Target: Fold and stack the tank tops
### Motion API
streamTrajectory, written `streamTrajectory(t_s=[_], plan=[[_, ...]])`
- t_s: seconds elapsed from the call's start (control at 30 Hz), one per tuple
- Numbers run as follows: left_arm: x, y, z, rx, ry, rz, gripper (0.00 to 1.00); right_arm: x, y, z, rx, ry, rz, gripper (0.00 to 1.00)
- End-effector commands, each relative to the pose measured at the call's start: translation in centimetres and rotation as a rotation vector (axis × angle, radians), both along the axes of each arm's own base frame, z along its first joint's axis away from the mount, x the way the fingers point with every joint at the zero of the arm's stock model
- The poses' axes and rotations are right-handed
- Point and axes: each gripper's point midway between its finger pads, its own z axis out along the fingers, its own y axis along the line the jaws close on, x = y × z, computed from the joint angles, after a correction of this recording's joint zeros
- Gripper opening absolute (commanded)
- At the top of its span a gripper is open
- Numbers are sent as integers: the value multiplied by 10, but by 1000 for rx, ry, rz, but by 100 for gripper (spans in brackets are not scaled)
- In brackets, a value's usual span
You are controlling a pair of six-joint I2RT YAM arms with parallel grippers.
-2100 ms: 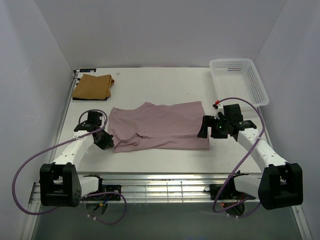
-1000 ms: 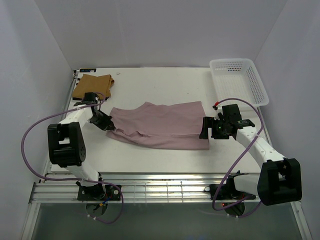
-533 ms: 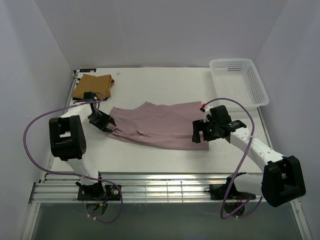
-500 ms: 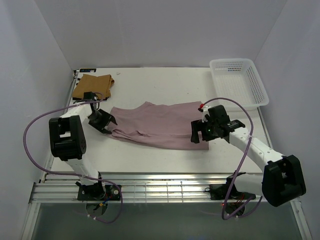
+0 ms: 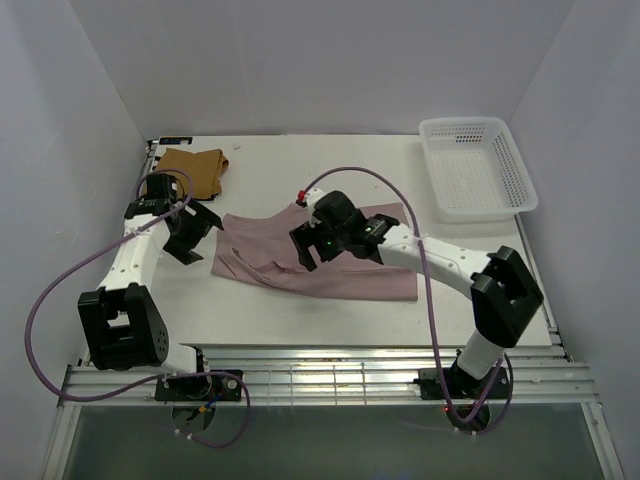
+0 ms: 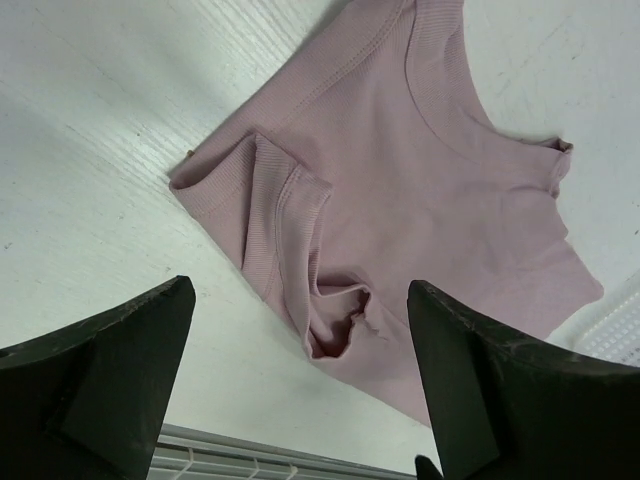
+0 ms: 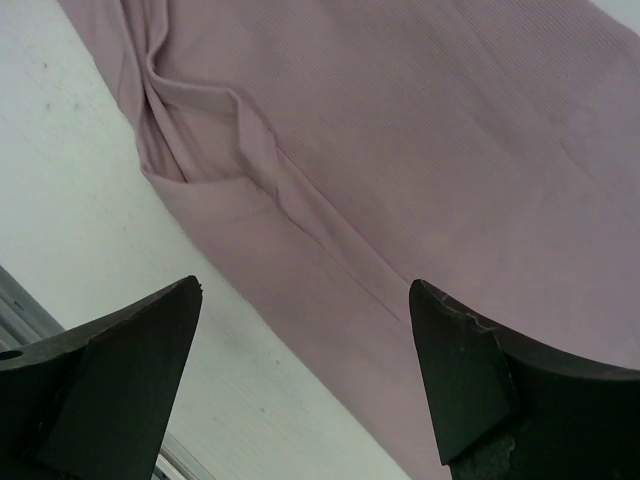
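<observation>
At worktop (image 5: 330, 170) centre, pink tank top (image 5: 350, 278) lies rumpled; left fingers (image 6: 100, 380) and right fingers (image 7: 100, 390) spread wide, empty.

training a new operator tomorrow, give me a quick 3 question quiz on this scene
1. True or false: the pink tank top lies inside the basket.
2. Where is the tan tank top? A) at the far left corner of the table B) in the basket C) under the pink tank top
3. Fill in: both arms' jaws stand ___.
Key: 1 false; 2 A; 3 open.
</observation>
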Motion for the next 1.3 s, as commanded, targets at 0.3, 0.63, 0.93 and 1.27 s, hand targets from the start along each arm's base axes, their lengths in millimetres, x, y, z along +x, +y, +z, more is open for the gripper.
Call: streamTrajectory(t_s=[0.3,0.63,0.93,1.27], plan=[[-15,-10,-10,-22,-94,-70,98,36,80,-46,-234,-54,-105,90],[9,-38,-19,-171,-183,-134,98,28,90,-86,-294,-12,-36,90],[20,-55,-48,-232,-153,-163,98,38,83,-94,-355,-47,-63,90],[13,-42,-94,-161,-17,-113,98,70,63,-85,-468,-192,-84,90]])
